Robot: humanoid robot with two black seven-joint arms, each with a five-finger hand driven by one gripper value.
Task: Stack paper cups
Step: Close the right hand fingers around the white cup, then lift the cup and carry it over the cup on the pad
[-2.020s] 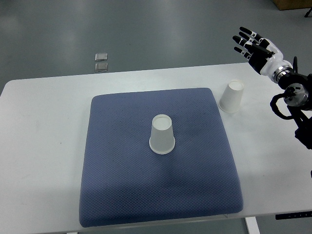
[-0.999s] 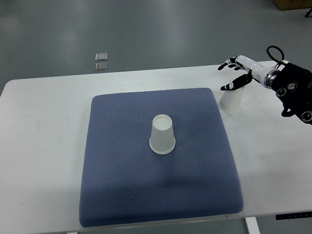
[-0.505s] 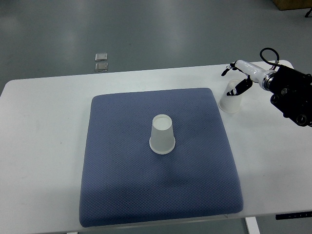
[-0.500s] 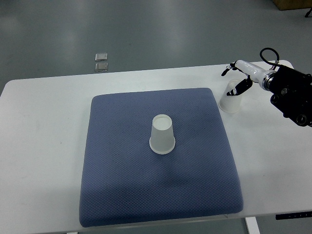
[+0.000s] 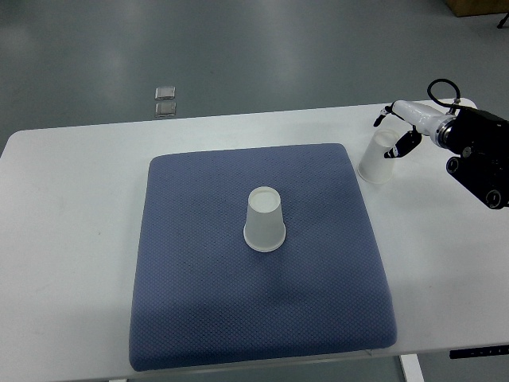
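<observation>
While the right hand (image 5: pixel 400 131) brackets the inverted cup (image 5: pixel 378 157) on the bare surface (image 5: pixel 71 207), fingers spread and apparently not clamped, the other cup (image 5: pixel 264 220) stands mid-mat (image 5: pixel 191 286). Risk: light cup tips if nudged off-centre.
</observation>
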